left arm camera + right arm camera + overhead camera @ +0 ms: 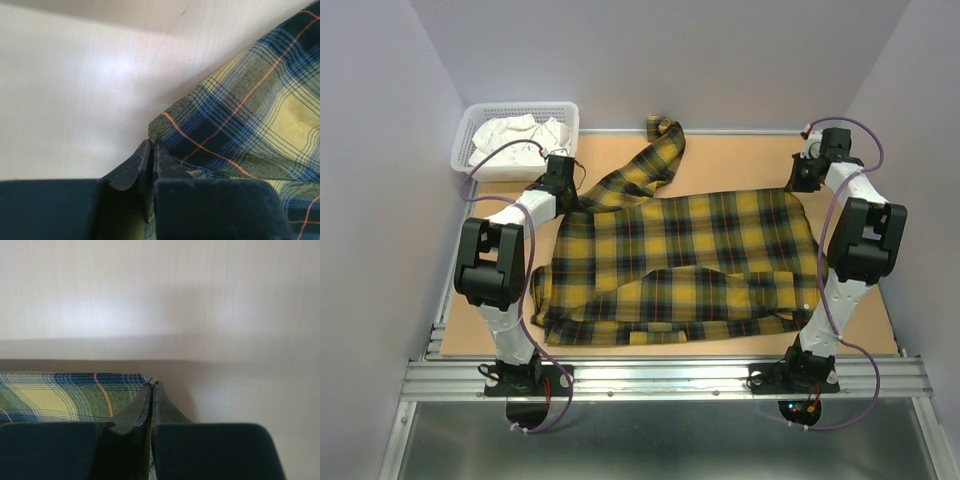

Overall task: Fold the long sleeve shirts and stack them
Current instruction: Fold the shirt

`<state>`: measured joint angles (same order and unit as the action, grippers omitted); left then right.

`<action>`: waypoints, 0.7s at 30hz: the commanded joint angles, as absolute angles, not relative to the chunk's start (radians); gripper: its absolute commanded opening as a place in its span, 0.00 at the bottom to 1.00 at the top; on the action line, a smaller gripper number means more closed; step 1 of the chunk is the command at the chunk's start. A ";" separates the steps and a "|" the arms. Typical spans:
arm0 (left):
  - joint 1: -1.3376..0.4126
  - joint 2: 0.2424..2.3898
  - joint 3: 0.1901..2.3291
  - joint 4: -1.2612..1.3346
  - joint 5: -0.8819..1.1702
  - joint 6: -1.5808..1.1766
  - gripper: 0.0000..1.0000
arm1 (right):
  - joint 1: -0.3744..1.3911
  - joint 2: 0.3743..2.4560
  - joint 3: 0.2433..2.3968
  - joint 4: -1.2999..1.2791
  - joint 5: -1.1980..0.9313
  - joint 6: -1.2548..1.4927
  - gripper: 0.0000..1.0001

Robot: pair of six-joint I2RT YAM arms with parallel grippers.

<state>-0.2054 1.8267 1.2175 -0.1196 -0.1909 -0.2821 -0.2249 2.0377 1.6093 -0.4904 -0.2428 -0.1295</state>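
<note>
Across the middle of the bench your long sleeve shirt (690, 255) lies spread, its near edge doubled over and one sleeve trailing to the far edge. Your left gripper (151, 146) and right gripper (151, 385) each pinch a far corner of it. Folding looks barely begun, with nothing stacked yet. A white basket (470, 130) sits at the far-left corner.

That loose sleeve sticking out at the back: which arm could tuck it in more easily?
Probably the left. The sleeve lies beside the left gripper, while the right gripper sits at the opposite far corner of the shirt. Both are shut on it, so the left must release first.
</note>
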 commanded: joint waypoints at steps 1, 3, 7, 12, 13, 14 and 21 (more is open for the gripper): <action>-0.190 1.732 1.212 -0.117 -0.268 -0.276 0.00 | -0.225 1.942 1.569 -0.371 -0.193 -0.098 0.01; -0.187 1.710 1.198 -0.109 -0.279 -0.275 0.00 | -0.227 1.924 1.546 -0.354 -0.178 -0.086 0.01; -0.180 1.651 1.157 -0.100 -0.308 -0.279 0.00 | -0.227 1.882 1.485 -0.318 -0.150 -0.054 0.01; -0.178 1.600 1.120 -0.100 -0.305 -0.284 0.00 | -0.227 1.827 1.399 -0.267 -0.150 -0.005 0.01; -0.178 1.594 1.112 -0.100 -0.304 -0.285 0.00 | -0.227 1.806 1.382 -0.249 -0.158 0.029 0.01; -0.178 1.580 1.097 -0.101 -0.304 -0.285 0.00 | -0.227 1.799 1.368 -0.242 -0.161 0.034 0.01; -0.178 1.506 1.017 -0.107 -0.288 -0.319 0.00 | -0.227 1.712 1.246 -0.180 -0.117 0.097 0.01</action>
<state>-0.1986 1.5787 1.0477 -0.1028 -0.2333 -0.3058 -0.2192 1.7893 1.2984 -0.2844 -0.1883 0.0460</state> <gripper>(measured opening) 0.127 0.021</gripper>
